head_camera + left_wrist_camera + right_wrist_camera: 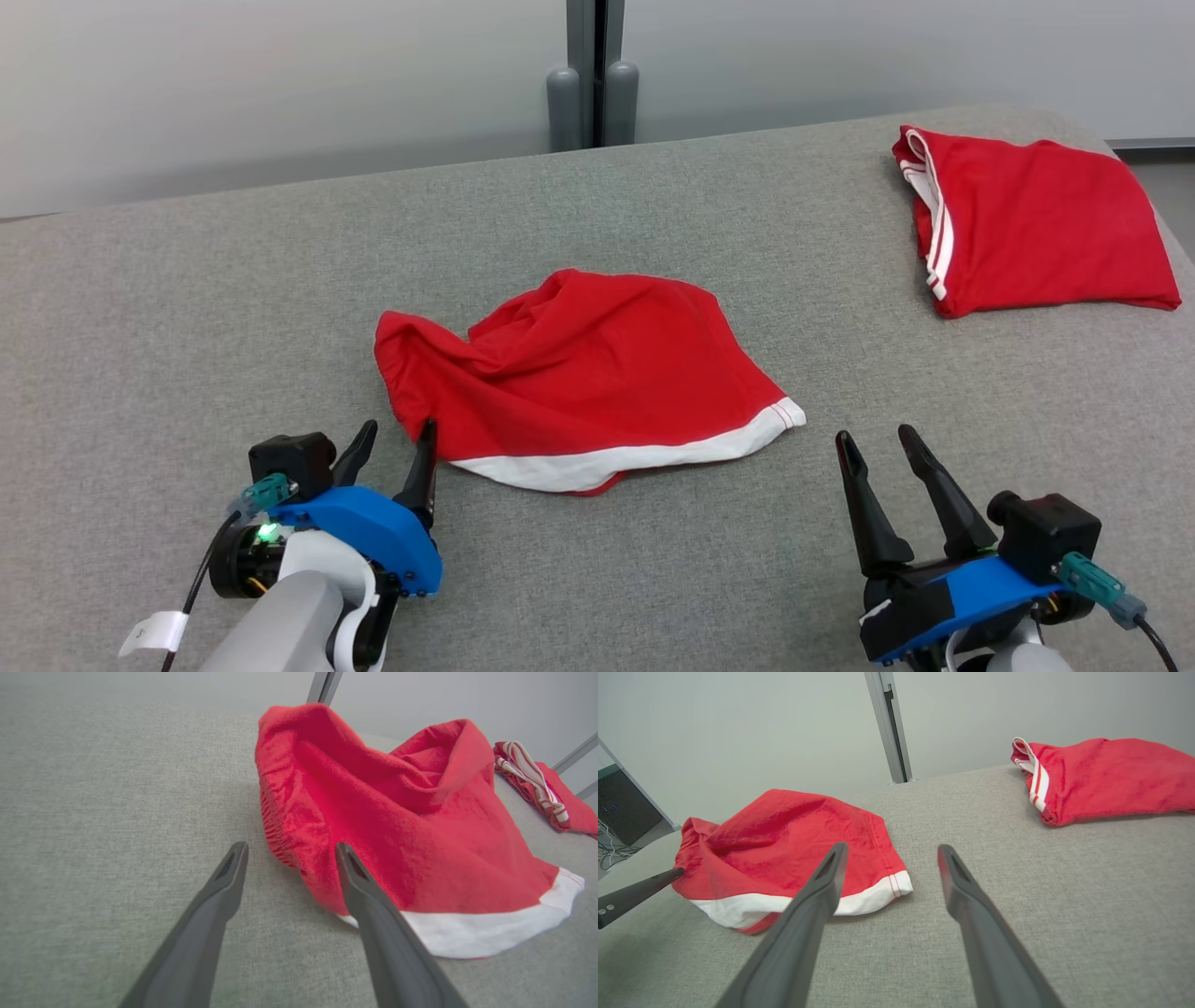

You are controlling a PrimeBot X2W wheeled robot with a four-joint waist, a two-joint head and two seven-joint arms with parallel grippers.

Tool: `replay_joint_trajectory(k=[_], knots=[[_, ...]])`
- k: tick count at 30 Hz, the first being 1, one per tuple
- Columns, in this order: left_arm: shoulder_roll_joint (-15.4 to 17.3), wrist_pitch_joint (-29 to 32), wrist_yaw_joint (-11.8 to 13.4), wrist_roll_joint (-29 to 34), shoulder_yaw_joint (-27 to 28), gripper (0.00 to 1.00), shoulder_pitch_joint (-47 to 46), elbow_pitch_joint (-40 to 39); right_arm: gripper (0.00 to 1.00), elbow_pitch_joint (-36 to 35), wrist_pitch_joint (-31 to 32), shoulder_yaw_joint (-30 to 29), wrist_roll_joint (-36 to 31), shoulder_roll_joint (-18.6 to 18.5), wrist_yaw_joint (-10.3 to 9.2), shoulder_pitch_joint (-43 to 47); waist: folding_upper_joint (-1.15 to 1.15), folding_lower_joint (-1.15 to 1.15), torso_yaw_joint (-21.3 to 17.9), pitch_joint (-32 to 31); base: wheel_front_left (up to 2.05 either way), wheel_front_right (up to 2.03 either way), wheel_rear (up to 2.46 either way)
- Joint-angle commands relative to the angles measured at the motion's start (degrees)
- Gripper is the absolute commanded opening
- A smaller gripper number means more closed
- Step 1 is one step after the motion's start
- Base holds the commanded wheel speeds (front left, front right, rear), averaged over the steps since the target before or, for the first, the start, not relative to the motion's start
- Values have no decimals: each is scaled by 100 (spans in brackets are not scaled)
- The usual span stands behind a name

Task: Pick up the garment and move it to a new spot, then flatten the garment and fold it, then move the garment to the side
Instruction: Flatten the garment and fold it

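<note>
two grippers sit nearest: the left gripper (400, 427) at seven o'clock and the right gripper (875, 434) at five, both with jaws apart, gripping nothing. just past them the crumpled red garment (579, 373) lies central on the grey table (187, 327), white hem toward six, its seven o'clock corner beside a left finger. farthest, at two o'clock, a folded red garment (1036, 224).
</note>
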Motion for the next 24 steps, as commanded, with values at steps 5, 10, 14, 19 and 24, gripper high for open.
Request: replay_joint_trajectory(k=[5,10,14,19,24], knots=[[73,178,-75,-57,-16,100,-79,66,100,4,-14,12,69,8,1,-48,0,1,-133,41,0,0,0],[75,342,-321,-228,4,33,-135,25,100,11,-50,-38,61,13,1,-27,0,1,-237,68,0,0,0],[68,120,-292,-232,60,0,-194,-42,100,-12,-58,-108,47,16,1,13,0,1,-222,56,0,0,0],[168,-71,-250,-294,180,0,105,-669,100,-61,-19,-167,-17,7,1,96,0,1,-49,-22,0,0,0],[545,82,99,-277,182,0,742,-2044,100,-118,32,-219,-44,-2,1,209,0,1,200,-137,0,0,0]])
